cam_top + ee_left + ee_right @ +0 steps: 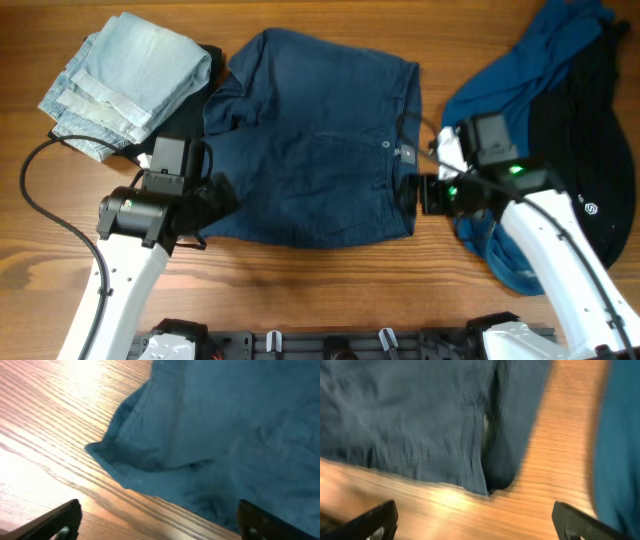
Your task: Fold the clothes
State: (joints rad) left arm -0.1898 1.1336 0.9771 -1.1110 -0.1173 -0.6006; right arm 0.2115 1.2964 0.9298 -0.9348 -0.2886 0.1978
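From overhead, the navy shorts [310, 150] lie spread at the middle of the counter [300, 285], with my left jaws at their near-left corner and my right jaws at the waistband end. Folded jeans [125, 85] crowd one side, the blue shirt [520, 70] and black piece [590, 130] the other, so a wide swing could snag them. Left wrist: jaws released, the hem corner [107, 450] ahead and ungripped; I might pinch one layer only. Right wrist: jaws released over smooth wood, where cloth may slide.

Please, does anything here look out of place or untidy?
Nothing looks damaged. The shorts lie fairly flat, but one leg corner is rumpled. On the right, the shirt and the black piece lie in a crumpled heap.
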